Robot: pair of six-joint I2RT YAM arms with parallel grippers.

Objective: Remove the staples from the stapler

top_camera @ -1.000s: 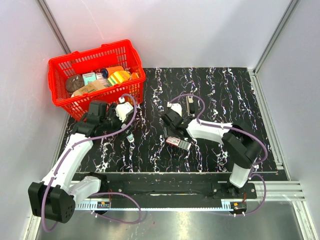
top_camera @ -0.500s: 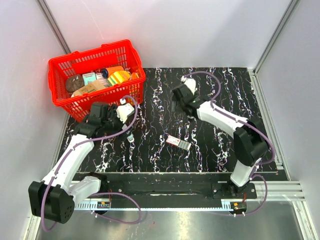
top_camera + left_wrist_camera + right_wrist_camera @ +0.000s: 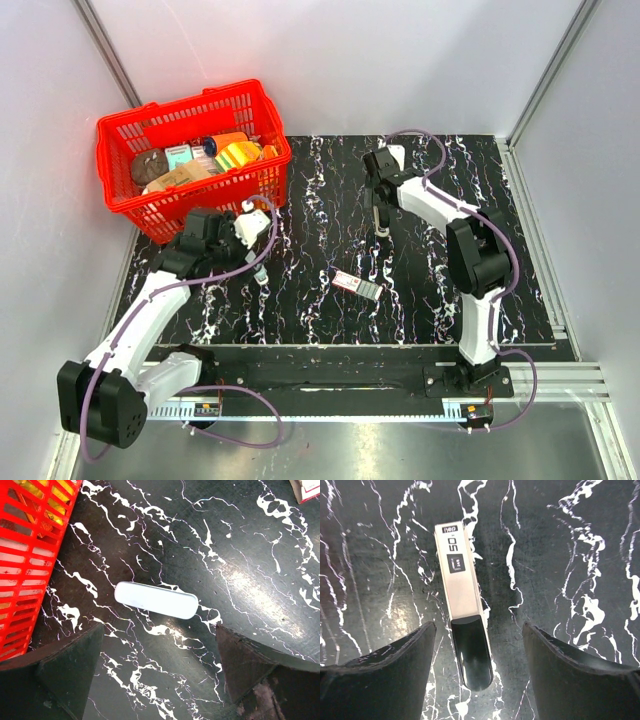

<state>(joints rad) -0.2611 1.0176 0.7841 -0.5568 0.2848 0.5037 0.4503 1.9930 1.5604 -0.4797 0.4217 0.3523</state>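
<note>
The stapler (image 3: 460, 590) is silver with a black rounded end and lies flat on the black marbled table. In the top view it is a thin dark bar (image 3: 381, 222) at the back middle. My right gripper (image 3: 479, 630) is open above it, one finger on each side of the black end, not touching; it also shows in the top view (image 3: 379, 192). My left gripper (image 3: 159, 645) is open and empty over a small white oblong case (image 3: 156, 600), which lies on the table just beyond the fingertips. In the top view the left gripper (image 3: 260, 252) is beside the basket.
A red basket (image 3: 130, 205) full of groceries stands at the back left; its wall (image 3: 25, 555) fills the left of the left wrist view. A small staple box (image 3: 357, 285) lies mid-table, and its corner (image 3: 306, 489) shows in the left wrist view.
My right gripper has moved from the middle of the table toward the back and now hangs over the stapler. The left arm has hardly moved.
</note>
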